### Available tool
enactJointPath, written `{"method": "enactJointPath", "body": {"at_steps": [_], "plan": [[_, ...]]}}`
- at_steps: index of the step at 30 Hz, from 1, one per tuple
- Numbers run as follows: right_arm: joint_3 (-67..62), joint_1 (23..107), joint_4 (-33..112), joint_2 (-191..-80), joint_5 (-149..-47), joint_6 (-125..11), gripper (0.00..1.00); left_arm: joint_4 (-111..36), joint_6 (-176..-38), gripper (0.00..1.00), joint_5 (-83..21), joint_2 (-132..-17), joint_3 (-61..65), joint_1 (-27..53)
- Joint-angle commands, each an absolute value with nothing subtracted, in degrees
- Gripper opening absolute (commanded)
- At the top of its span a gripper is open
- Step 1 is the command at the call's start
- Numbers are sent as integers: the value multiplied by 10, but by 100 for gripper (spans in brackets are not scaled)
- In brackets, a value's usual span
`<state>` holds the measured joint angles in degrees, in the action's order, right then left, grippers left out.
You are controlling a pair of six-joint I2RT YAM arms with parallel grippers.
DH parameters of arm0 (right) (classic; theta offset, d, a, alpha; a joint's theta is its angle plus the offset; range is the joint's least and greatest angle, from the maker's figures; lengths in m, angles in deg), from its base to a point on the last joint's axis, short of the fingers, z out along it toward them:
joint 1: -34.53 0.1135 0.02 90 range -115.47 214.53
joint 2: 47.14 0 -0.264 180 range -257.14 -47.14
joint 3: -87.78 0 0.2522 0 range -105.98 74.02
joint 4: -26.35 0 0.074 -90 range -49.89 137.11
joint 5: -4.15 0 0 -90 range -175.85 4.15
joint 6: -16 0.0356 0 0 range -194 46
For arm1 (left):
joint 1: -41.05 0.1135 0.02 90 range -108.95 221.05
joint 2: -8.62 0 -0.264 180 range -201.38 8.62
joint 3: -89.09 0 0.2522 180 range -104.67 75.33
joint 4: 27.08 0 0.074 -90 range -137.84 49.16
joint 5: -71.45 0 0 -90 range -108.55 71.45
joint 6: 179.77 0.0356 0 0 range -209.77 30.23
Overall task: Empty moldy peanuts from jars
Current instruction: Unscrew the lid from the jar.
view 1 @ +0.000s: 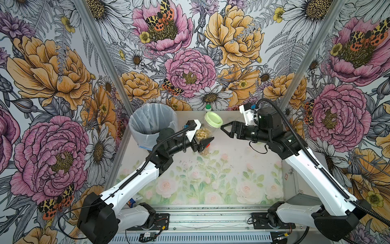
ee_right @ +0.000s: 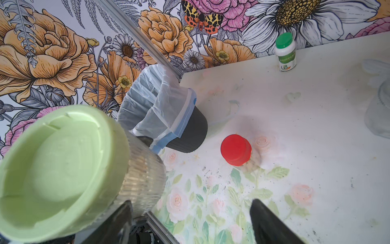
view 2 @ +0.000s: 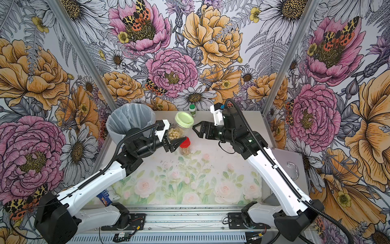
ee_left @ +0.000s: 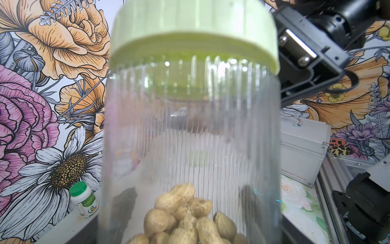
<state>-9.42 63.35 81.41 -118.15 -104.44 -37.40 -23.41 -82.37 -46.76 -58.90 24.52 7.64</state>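
Walls (view 1: 190,69) papered on three sides with large pink and ochre blooms and spotted moths. Surface (view 1: 232,169): pale rose print, flecked with dark crumbs. Waste bin (view 1: 143,135), dark, clear liner, at the far left corner. Ribbed jar (view 1: 209,127), clear, pale green lid (view 1: 213,119) on, held raised between the bin and the right arm with its lid end leaning toward the right tool (view 1: 225,131). Left tool (view 1: 202,135): clamped across the lower body of the ribbed jar, level with the moldy peanuts (ee_left: 185,217). Right tool: jaws apart, empty, just beside the green lid and not touching it. Red-lidded jar (view 2: 185,145): upright on the far left part of the surface near the bin, beside the left tool's finger, nuts visible under the lid. Both top views show the arms and the layout. The left wrist view shows the peanuts in their shells, heaped at the jar's base with the upper part bare. The right wrist view alone shows the green lid's recessed top face and the whole red cap. White bottle (ee_right: 286,52), green cap, at the far edge: green and orange "B" logo, small print unreadable. Silver case (ee_left: 304,152) beyond the right edge: a line of writing, too small to read.
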Motion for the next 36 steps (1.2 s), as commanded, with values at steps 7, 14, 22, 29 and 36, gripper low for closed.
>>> {"method": "enactJointPath", "body": {"at_steps": [7,14,22,29,36], "plan": [[-75,561,818,-1147,-1066,-359,89,-193,-814,22,-473,-552,251,78],[-117,553,802,-1142,-1136,-338,91,-193,-816,22,-471,-553,257,75],[-174,583,782,-1171,-1158,-325,92,-198,-813,22,-470,-560,258,70],[-203,624,783,-1223,-1149,-315,89,-199,-813,22,-469,-564,258,68],[-230,646,783,-1244,-1137,-319,91,-200,-812,22,-471,-572,256,68]]}}
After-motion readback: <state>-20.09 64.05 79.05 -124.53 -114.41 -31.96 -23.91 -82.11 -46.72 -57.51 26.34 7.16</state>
